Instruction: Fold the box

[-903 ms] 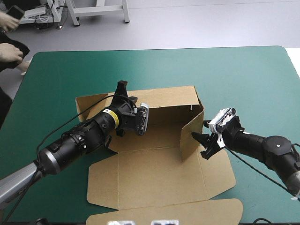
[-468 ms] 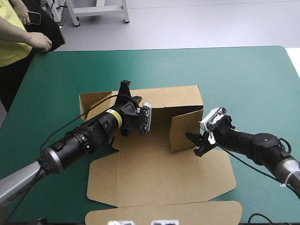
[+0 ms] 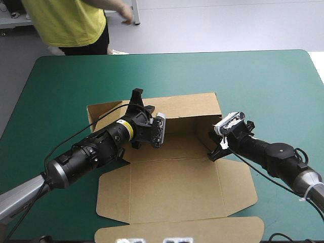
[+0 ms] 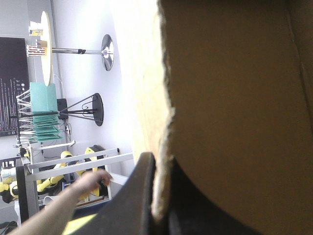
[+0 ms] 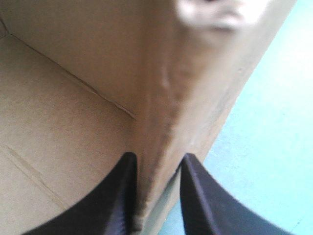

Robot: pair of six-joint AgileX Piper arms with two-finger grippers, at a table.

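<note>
Your left arm reaches in from the left, slanting forward; its claw (image 3: 137, 100) is all but closed, fingers astride a wall of the box (image 3: 172, 192). Your right arm enters from the right, its claw (image 3: 212, 148) still partly open, closing around a wall.

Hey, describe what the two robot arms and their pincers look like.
Both arms are thick black cylindrical segments ending in pale grey tubes. The left arm wears a yellow band near its wrist; the right arm carries a small white round mark. The left pincer and the right pincer each have two broad black fin-shaped fingers.
</note>
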